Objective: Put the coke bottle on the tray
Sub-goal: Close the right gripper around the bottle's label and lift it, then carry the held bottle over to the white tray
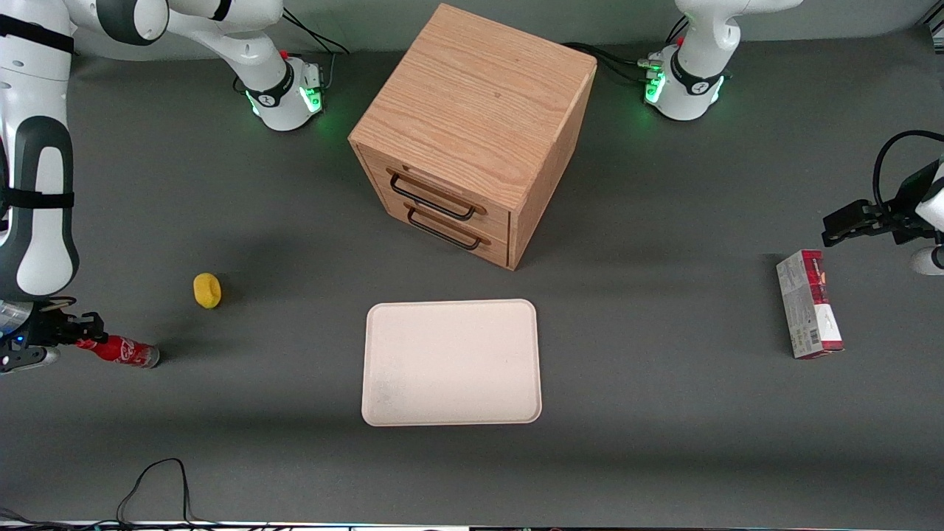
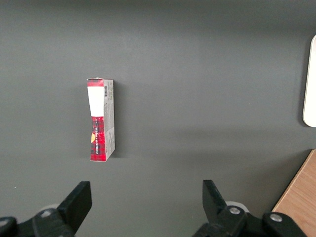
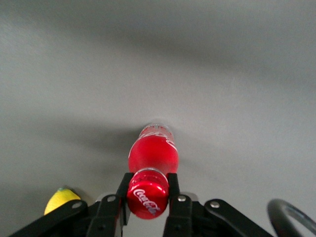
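The coke bottle point(image 1: 122, 349) is small, red, with a clear base, and stands upright on the grey table at the working arm's end. My right gripper point(image 1: 82, 333) is shut on its capped end; in the right wrist view the fingers point(image 3: 172, 190) press both sides of the neck just under the red cap point(image 3: 147, 193) of the bottle point(image 3: 153, 153), and the gripper point(image 3: 148, 183) is well above the table. The cream-white tray point(image 1: 452, 362) lies flat at the table's middle, nearer to the front camera than the cabinet.
A wooden two-drawer cabinet point(image 1: 472, 133) stands at the table's middle. A yellow lemon-like lump point(image 1: 207, 290) lies near the bottle, also in the right wrist view point(image 3: 60, 200). A red and grey box point(image 1: 808, 303) lies toward the parked arm's end. A black cable point(image 1: 155, 487) loops at the front edge.
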Robot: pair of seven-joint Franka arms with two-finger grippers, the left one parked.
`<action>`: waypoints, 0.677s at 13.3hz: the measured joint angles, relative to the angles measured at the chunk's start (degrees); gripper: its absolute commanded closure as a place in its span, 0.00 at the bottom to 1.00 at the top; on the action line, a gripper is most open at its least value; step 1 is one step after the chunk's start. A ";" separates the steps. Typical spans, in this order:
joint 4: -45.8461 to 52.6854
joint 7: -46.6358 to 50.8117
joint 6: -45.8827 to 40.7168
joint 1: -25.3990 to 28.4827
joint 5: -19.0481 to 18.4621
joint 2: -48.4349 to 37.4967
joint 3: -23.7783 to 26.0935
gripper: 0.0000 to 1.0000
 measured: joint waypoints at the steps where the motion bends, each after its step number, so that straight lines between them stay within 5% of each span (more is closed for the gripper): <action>1: 1.36 0.00 -2.33 0.43 0.00 -0.44 0.01 0.94; 6: 17.47 4.62 -25.92 2.64 -2.06 -3.13 0.36 0.94; 9: 28.97 12.22 -39.10 3.11 -6.42 -4.16 5.69 0.93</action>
